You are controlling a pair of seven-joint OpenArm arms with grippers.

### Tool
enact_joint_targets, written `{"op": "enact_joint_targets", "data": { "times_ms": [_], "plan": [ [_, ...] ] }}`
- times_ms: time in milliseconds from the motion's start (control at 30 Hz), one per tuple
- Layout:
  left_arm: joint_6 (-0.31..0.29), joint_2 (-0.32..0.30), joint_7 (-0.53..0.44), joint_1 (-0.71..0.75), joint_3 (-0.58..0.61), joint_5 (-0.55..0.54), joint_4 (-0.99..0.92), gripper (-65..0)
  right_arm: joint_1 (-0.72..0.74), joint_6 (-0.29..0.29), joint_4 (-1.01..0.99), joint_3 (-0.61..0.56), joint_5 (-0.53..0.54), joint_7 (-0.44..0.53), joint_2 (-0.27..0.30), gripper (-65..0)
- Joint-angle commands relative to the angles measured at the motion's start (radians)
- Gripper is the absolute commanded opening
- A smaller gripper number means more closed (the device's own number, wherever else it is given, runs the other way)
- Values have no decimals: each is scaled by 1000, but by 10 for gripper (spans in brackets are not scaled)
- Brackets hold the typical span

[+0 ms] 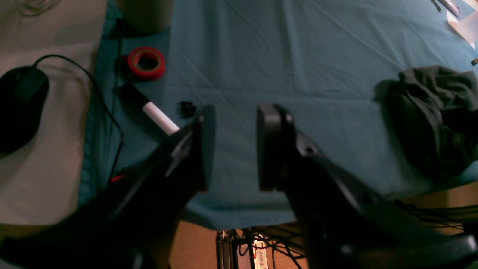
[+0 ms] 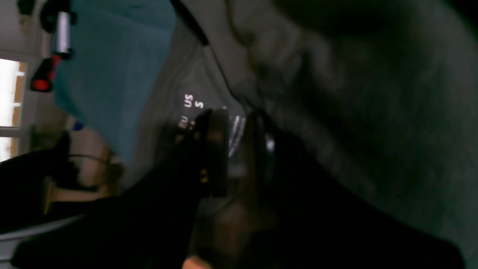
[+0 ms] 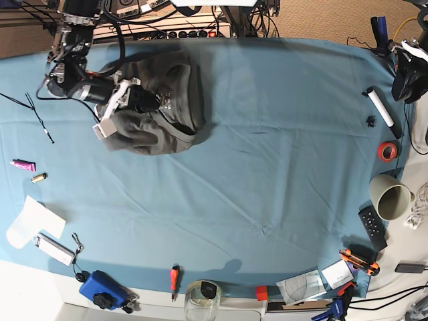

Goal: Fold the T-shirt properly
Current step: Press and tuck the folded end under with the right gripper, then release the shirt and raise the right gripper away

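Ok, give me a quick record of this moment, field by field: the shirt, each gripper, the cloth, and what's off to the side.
T-shirt: bunched in a wrinkled heap near the far edge of the tablecloth, not yet folded
right gripper: above the shirt's neck, jaws partly open over the collar fabric by the printed label
left gripper: open, empty, above bare cloth, apart from the shirt
tablecloth: teal, creased, covering the table
nearby items: red tape roll, white marker, black mouse off the cloth
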Motion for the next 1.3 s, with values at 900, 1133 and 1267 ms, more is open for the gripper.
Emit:
{"op": "enact_joint_targets", "data": {
  "times_ms": [900,1133,1267],
  "plan": [
    [-3,-16,-18,286,-6,-18,15,-471,-512,8,611,638,71,19,-88,-524],
    [-6,40,-18,389,-6,28,15,-472,-637,8,570,638,-5,19,-114,-524],
    [-7,87,-18,427,-6,27,15,-472,-682,8,485,638,-50,19,-113,-524]
  ]
}}
